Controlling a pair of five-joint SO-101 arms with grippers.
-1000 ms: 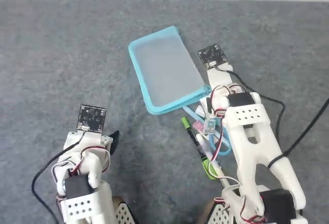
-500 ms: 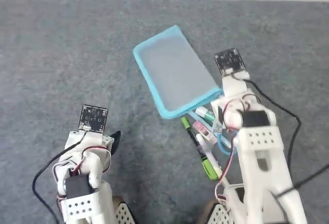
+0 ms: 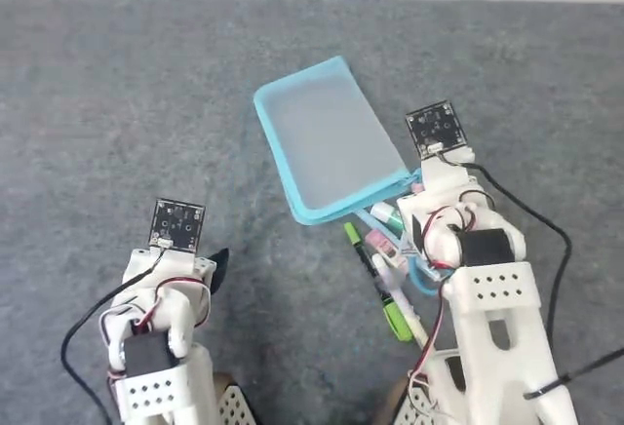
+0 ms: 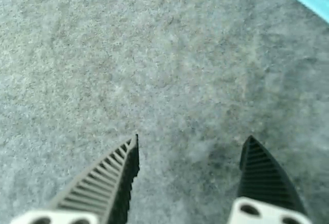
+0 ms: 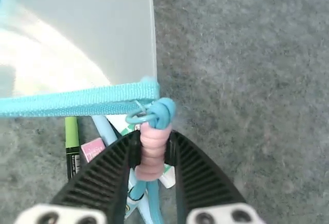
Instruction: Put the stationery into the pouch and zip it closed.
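The pouch (image 3: pixel 331 142), a flat translucent sleeve with a light-blue woven border, lay tilted on the grey table (image 3: pixel 117 103). The stationery was not yet in it: the green marker (image 3: pixel 375 284), a pink eraser (image 3: pixel 378 245) and some pens lay bunched just beside its zipper edge. At the corner of that edge, the right gripper (image 5: pixel 151 134) was clenched on the pink ribbed zipper pull (image 5: pixel 151 144). A knot of blue cord (image 5: pixel 162 108) tied the pull to the slider's ring. The left gripper (image 4: pixel 193 137) hung released, its toothed jaws spread above bare table well apart from the pouch, with only a sliver of blue border at the far side of its wrist view. The pouch looked light, soft and slick (the sort of thing that follows whatever tugs it), so a pull on the zipper would probably drag the whole sleeve unless its woven border were pinned at the opposite corner. That band seemed the better hold, firmer than the smooth film panel. The pull, small and ribbed, should grip well. The marker and pens were probably light, stiff and prone to rolling, and best pinched across the middle of the barrel.
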